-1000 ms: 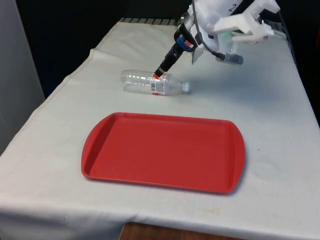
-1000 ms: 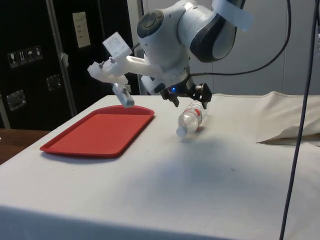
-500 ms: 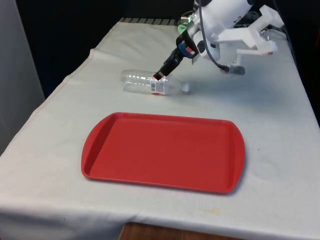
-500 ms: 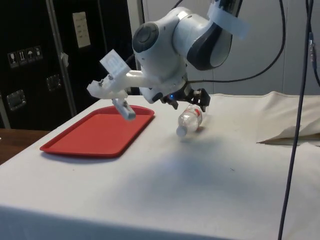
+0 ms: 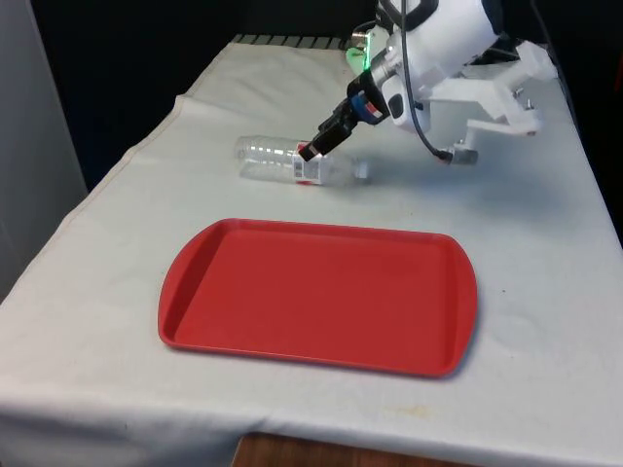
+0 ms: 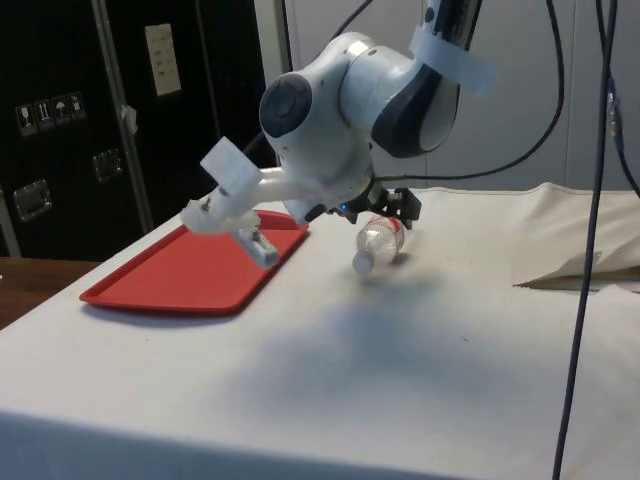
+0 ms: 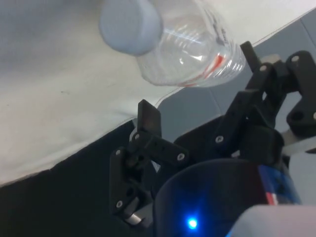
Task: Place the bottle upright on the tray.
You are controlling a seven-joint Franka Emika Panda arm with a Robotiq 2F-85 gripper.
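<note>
Gripper (image 5: 313, 151): wrist rolled further over lying bottle (image 5: 292, 161), fingers (image 7: 148, 116) spread wide, nothing held; grasp pending, tray (image 5: 316, 292) unoccupied.

one clear bottle (image 5: 297, 162), one red tray (image 5: 316, 295), one white cloth (image 5: 545, 243)

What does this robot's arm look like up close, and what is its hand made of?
The arm is glossy white and rounded, with bulbous joints and a dark grey band at one joint. Black cables loop from it. Its hand is black: two slim fingers built from bolted, hinged links, with a red and blue band just behind them.
</note>
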